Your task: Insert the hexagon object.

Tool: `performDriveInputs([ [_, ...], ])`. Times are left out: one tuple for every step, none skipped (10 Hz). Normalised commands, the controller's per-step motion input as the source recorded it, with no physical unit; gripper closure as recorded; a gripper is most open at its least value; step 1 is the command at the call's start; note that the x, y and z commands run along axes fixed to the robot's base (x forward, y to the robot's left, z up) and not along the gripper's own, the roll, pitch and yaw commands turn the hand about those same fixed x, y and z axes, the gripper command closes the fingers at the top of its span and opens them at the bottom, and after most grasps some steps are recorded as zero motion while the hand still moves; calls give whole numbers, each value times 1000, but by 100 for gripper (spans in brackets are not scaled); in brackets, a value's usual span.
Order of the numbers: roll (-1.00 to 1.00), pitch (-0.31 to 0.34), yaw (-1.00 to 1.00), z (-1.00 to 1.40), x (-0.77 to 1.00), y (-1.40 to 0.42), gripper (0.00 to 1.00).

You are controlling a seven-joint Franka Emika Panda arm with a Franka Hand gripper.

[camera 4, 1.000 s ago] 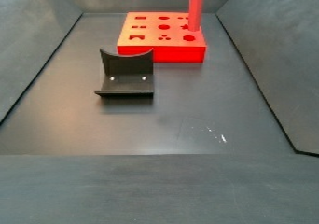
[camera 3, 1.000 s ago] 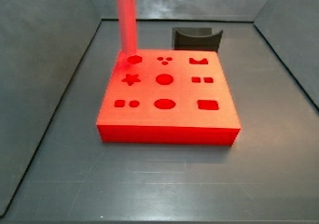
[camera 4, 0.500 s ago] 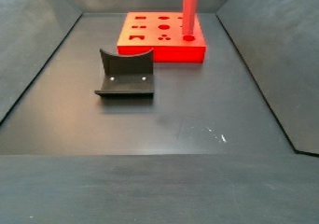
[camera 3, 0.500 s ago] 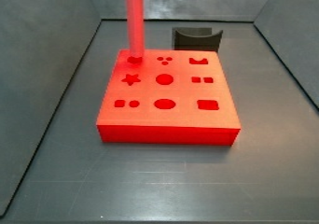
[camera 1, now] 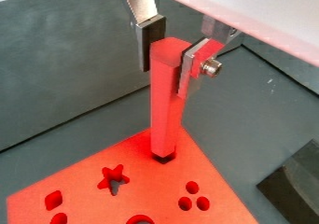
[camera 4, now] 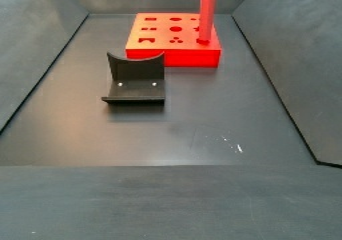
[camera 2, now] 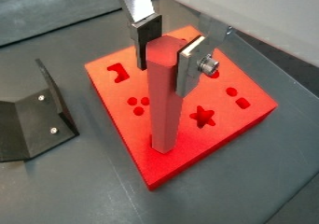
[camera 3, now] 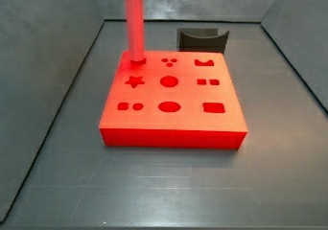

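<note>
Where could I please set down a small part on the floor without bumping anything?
Bare floor lies in front of the fixture. It is crowded at the red block, where the hand holds the red peg upright.

A bright red peg [camera 1: 163, 97] is seen clamped between the silver plates and dark pads of the gripper [camera 1: 167, 49], above a block [camera 3: 172, 92] of the same bright red, which is patterned with darker cut-out shapes, among them a star [camera 2: 204, 116] and a cluster of three dots [camera 1: 191, 202]. A dark grey, near-black fixture [camera 4: 134, 79] is shown on the dull grey floor [camera 4: 187, 134]
</note>
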Motion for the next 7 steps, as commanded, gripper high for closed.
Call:
performDriveInputs([
  [84, 0, 66, -126, 14, 0, 100],
  [76, 0, 89, -129, 103, 6, 100],
  [63, 0, 114, -111, 143, 17, 100],
  [57, 0, 154, -111, 166, 34, 100],
  [53, 0, 186, -114, 183, 49, 100],
  [50, -3, 180, -126, 163, 34, 100],
  [50, -13, 151, -134, 97, 11, 100],
])
